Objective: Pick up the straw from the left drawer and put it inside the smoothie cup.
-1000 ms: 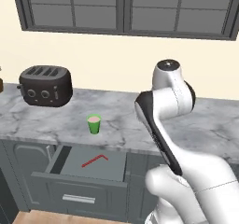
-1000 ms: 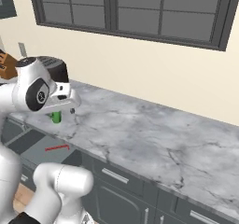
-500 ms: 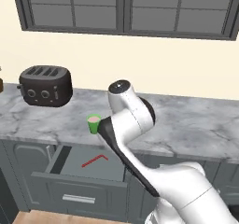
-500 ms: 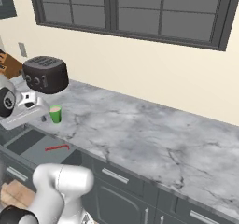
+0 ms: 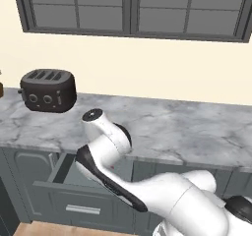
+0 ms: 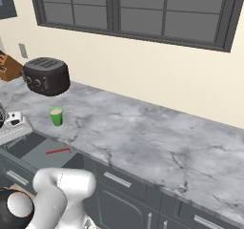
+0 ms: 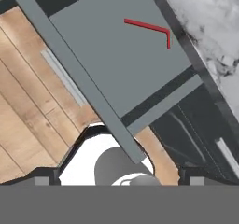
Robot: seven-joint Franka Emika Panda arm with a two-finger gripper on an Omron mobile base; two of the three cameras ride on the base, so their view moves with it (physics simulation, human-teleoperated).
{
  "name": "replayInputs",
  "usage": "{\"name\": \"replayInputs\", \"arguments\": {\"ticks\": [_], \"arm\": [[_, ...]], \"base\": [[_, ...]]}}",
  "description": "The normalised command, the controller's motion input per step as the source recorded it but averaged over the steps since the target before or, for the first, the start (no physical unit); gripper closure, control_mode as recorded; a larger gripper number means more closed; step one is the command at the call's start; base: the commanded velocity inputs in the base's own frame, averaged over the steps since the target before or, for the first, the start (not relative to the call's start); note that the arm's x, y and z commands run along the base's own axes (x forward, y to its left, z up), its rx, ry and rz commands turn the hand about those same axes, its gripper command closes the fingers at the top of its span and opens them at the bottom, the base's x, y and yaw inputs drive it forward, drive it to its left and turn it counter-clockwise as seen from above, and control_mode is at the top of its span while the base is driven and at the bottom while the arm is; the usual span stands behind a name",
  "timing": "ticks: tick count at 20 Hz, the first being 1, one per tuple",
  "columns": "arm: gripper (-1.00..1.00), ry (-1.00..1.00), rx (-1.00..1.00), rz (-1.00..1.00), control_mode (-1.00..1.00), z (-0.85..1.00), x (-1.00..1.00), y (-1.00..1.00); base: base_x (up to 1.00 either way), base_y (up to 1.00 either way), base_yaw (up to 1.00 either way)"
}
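Left base view: the white arm [image 5: 147, 191] bends low across the front of the cabinets, and its elbow covers most of the open left drawer [image 5: 61, 168], of which a grey wall and a strip of bottom show at the left. A black toaster [image 5: 48, 90] stands at the left end of the marble table [image 5: 187, 132], under a dark-framed window [image 5: 133, 9].

Right base view: the smoothie cup [image 6: 56, 116] stands upright on the table, green with a pale top, well in front of the toaster [image 6: 46, 76] and near the table's front edge. Below that edge the left drawer [image 6: 28, 149] is pulled out, and the straw [image 6: 58, 151] lies flat on its grey bottom, toward the drawer's right side. A white part of the hand [image 6: 13, 124] sits over the drawer's left end, at the picture's left edge; the fingers cannot be made out here.

Hand view: the camera looks down into the left drawer [image 7: 107, 64]. The straw [image 7: 150, 29] lies on the grey bottom near the far wall, its short bent tip pointing away from the marble table [image 7: 210, 22]. Wooden floor [image 7: 32, 120] shows beyond the drawer front. The fingers stand fully apart, holding nothing, well clear of the straw.
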Motion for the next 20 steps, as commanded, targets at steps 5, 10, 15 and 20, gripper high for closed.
{"name": "replayInputs", "arguments": {"ticks": [5,10,15,20], "arm": [[-1.0,0.34,-0.02,0.11,-1.0,-0.59,0.51,0.48],[-1.0,0.24,-0.01,0.08,-1.0,-0.59,0.33,0.47],[-1.0,0.02,-0.04,0.05,-1.0,-0.68,0.01,0.25],[-1.0,-0.09,0.01,0.01,-1.0,-0.58,0.0,0.2]], "base": [[0.0,0.0,0.0],[0.0,0.0,0.0],[0.0,0.0,0.0],[0.0,0.0,0.0]]}}
